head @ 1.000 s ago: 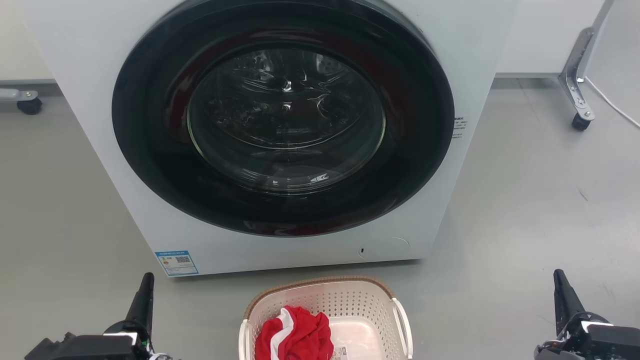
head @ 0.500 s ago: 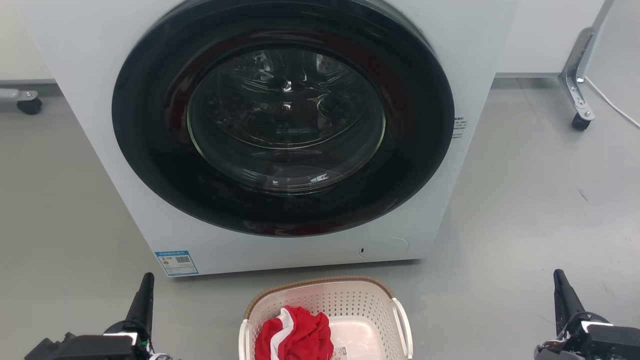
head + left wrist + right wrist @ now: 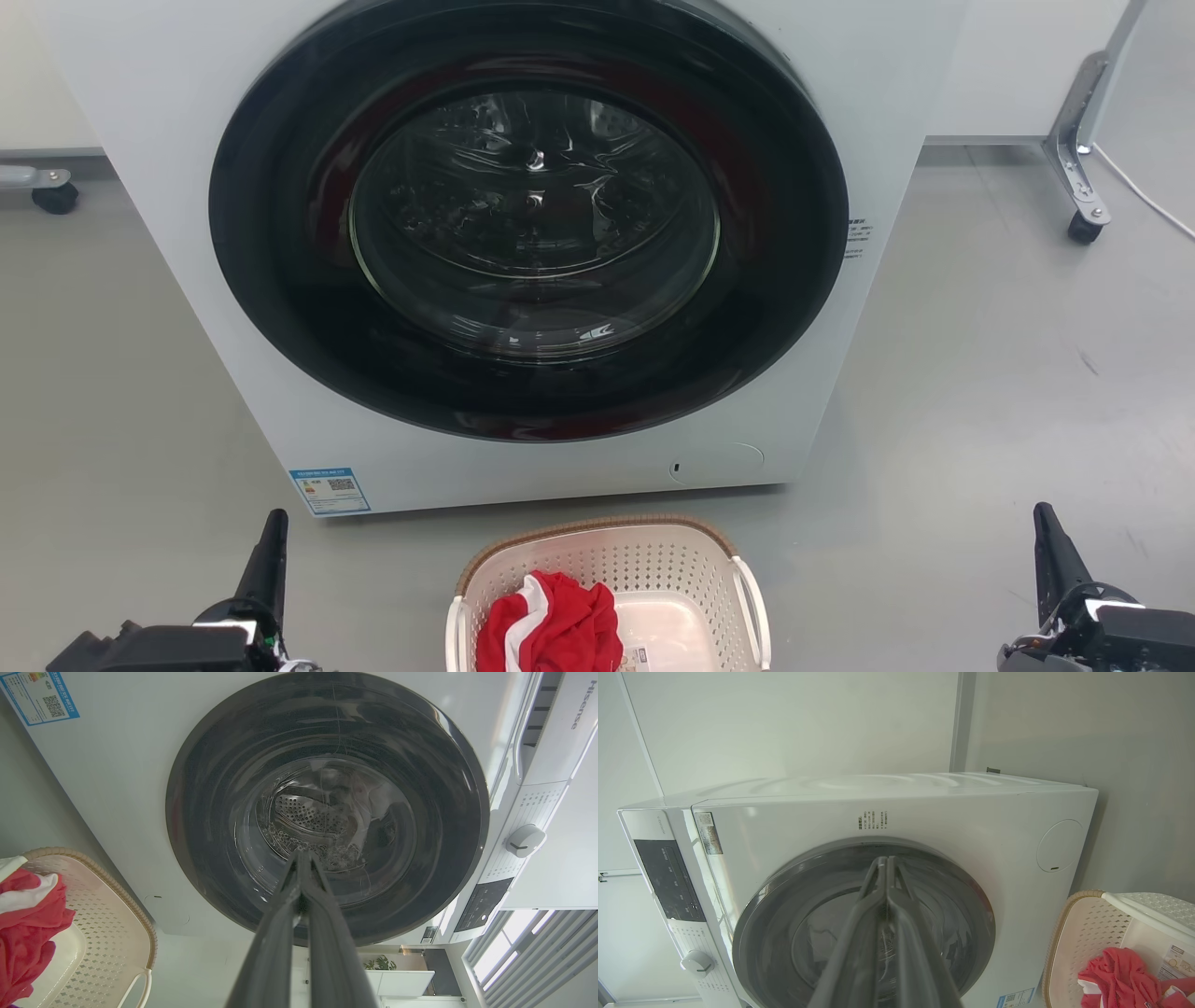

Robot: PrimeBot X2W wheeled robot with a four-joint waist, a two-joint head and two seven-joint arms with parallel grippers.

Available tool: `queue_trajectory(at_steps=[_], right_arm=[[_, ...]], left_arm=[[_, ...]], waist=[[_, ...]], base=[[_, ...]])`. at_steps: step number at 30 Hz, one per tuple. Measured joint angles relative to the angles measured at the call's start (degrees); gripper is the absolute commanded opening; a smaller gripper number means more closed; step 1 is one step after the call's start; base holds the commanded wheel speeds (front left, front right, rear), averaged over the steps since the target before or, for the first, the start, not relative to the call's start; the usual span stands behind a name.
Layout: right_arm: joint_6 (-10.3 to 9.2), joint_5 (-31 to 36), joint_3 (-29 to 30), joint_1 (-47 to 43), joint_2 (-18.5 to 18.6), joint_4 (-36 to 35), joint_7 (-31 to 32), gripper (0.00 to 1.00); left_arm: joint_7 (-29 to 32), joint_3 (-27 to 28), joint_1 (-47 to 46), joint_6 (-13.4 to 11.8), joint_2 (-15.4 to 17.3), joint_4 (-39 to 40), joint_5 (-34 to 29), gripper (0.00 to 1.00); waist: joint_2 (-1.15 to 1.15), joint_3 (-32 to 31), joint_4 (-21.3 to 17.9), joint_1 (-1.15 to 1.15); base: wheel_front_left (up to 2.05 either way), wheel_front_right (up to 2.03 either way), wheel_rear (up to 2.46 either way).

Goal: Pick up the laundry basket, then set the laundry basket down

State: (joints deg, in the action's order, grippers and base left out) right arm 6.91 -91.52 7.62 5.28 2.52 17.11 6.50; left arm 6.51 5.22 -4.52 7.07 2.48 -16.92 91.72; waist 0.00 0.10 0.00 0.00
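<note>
Sitting on the smooth grey floor (image 3: 980, 373) just in front of the washer (image 3: 140, 140) is the laundry basket (image 3: 607, 560), a cream-white plastic tub with rounded corners, walls pierced by rows of small holes, a brown woven-look band along its rim and a white loop handle on each side. A crumpled red and white cloth (image 3: 551, 625) lies heaped in its left half, and the glossy bare bottom shows to the right of it. The washer is a boxy white machine with a big round door (image 3: 532, 224), a broad dark shiny ring around bulging clear glass through which the perforated metal drum glints. A blue label (image 3: 330, 491) is stuck near the lower left corner of its front. The left gripper (image 3: 274, 537) points up from the lower left, well apart from the basket, and from its wrist its two long matte dark fingers lie pressed together to a thin tip with nothing between them. The right gripper (image 3: 1044, 523) stands off at the lower right, its fingers likewise closed flat against each other and empty. Compared with half a second ago nothing has shifted: basket, cloth and both grippers are where they were
</note>
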Motion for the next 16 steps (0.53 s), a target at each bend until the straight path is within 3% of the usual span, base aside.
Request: queue_trajectory(at_steps=[16], right_arm=[[0.00,-0.1,0.0,0.0,0.0,0.0,0.0,0.00]], left_arm=[[0.0,0.0,0.0,0.0,0.0,0.0,0.0,0.00]], waist=[[0.00,0.0,0.0,0.00]], base=[[0.00,0.00,0.00]])
